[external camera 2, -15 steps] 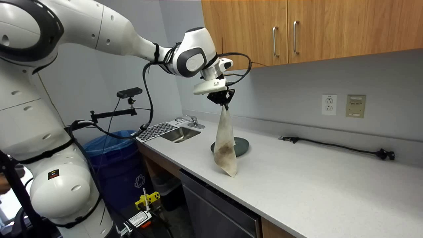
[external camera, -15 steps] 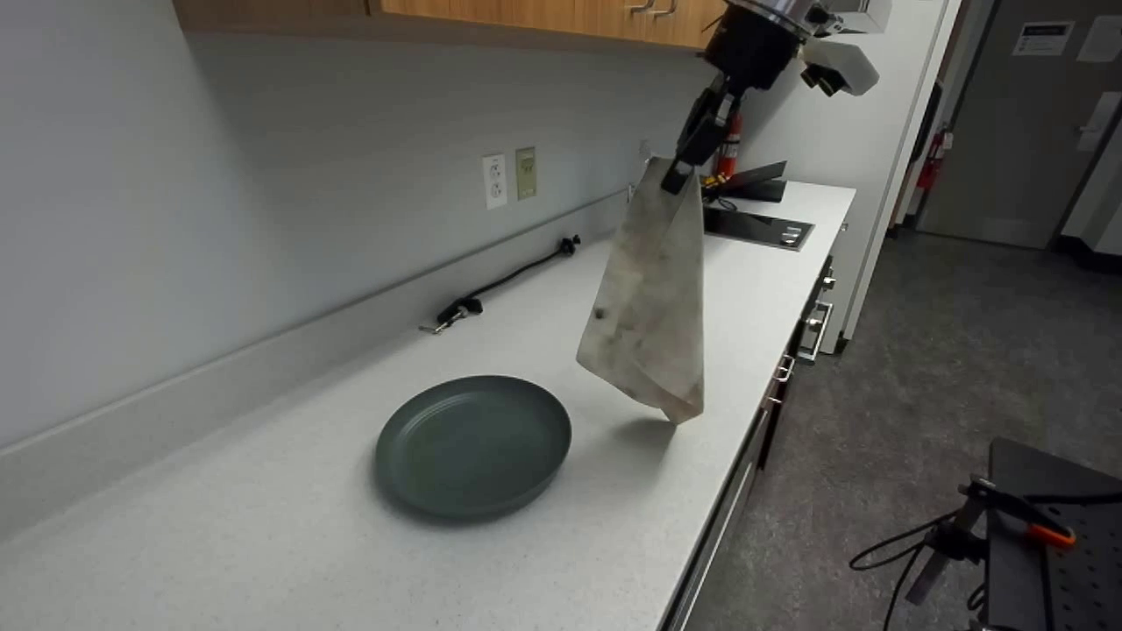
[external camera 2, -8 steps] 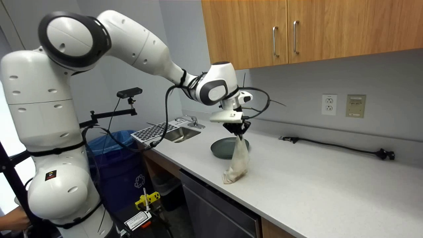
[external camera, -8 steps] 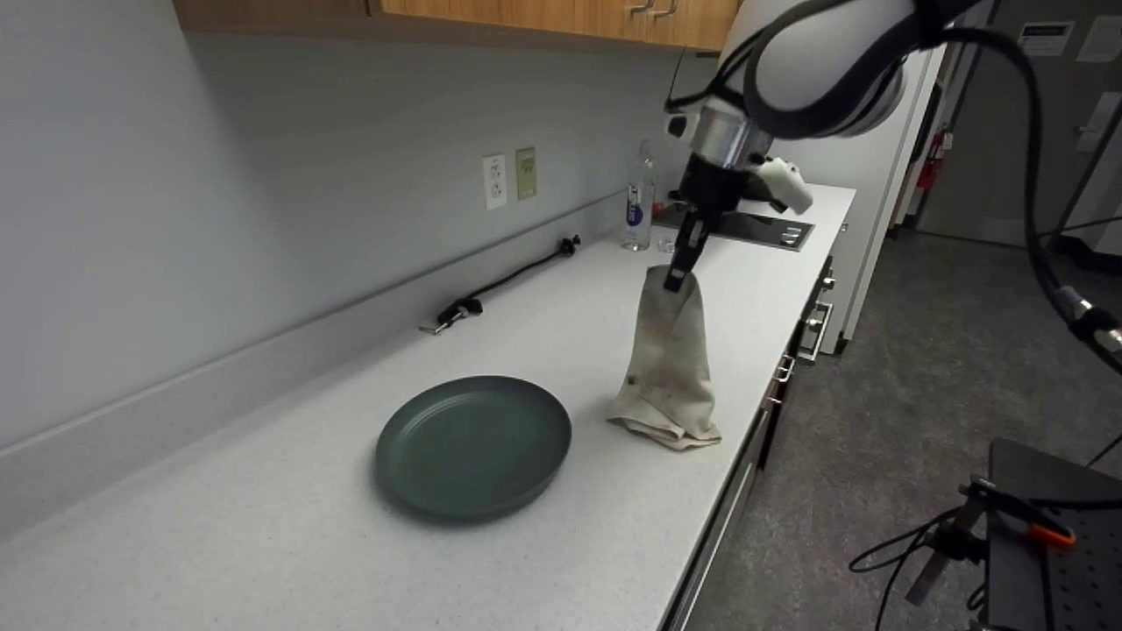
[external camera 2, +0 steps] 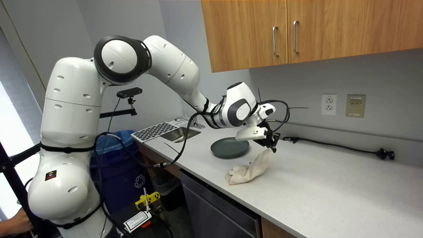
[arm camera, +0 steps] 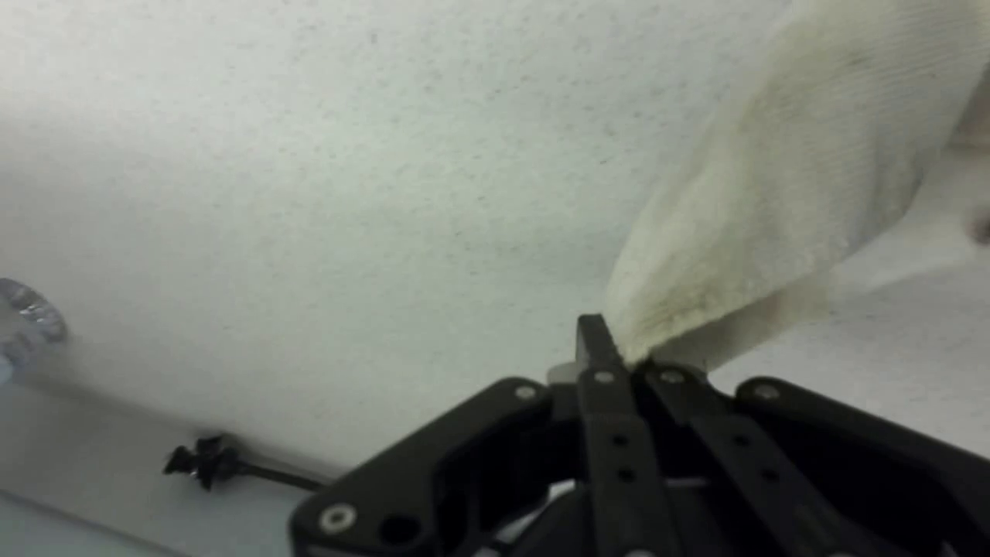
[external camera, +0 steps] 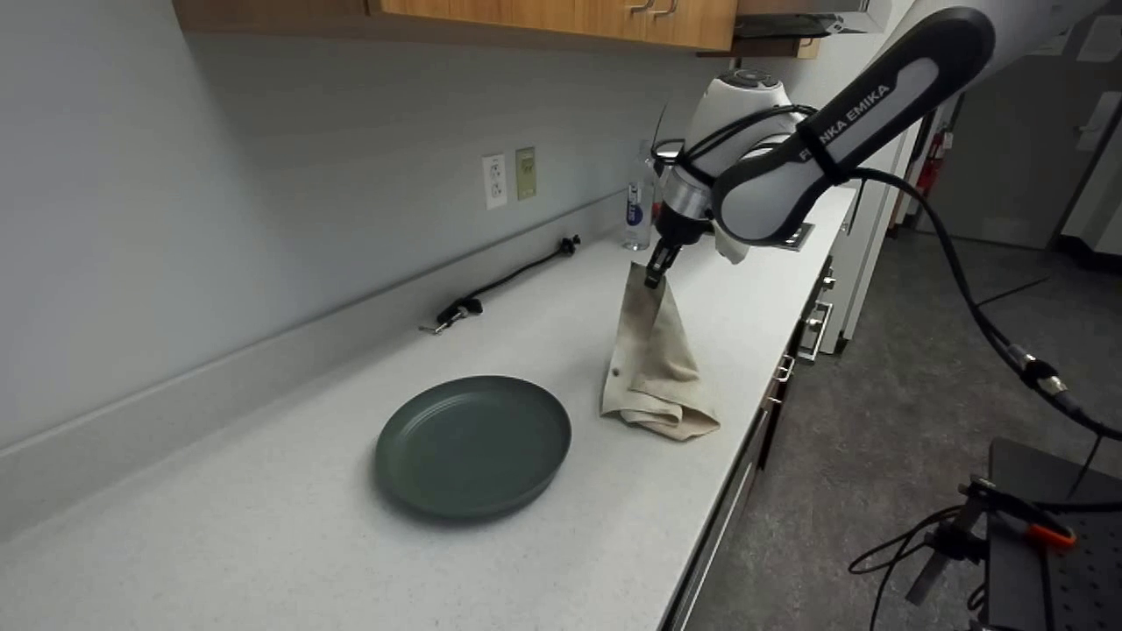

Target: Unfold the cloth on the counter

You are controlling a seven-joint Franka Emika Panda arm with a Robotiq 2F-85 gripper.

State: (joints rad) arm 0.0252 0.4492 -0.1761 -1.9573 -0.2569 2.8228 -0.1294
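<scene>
Cloth (external camera: 653, 350), cream-beige: top corner lifted, lower end bunched in folds on the white counter (external camera: 307, 543), near its front edge. 1 small dark spot on the fabric. Not flat, creases all through the low part.

Gripper (arm camera: 633, 356) tilted downward above the countertop, 2 fingertips brought nearly together, cloth corner pinched between them. Up close in the wrist view the fabric runs off from the tips toward upper right, a bit blurry.

From where I stand, 1 white arm (external camera 2: 175, 66) reaches across, bent at the elbow, cables strapped along it.

Dark grey-green plate (external camera: 473, 447) lies flat near the cloth, gap between them in both exterior views. Black rod (external camera 2: 334, 144) with clamp ends lies along the backsplash (external camera: 219, 394). Clear bottle (external camera: 635, 228), blue label, upright close to the backsplash, beyond the gripper in an exterior view.

On the wall: white outlet (external camera 2: 329, 104), beige fitting (external camera 2: 355, 106) just beside it. Wood cabinets (external camera 2: 244, 33) overhead, 2 metal handles. Sink (external camera 2: 173, 133) set in the counter past the plate; blue bin (external camera 2: 114, 185) on the floor by that end.
</scene>
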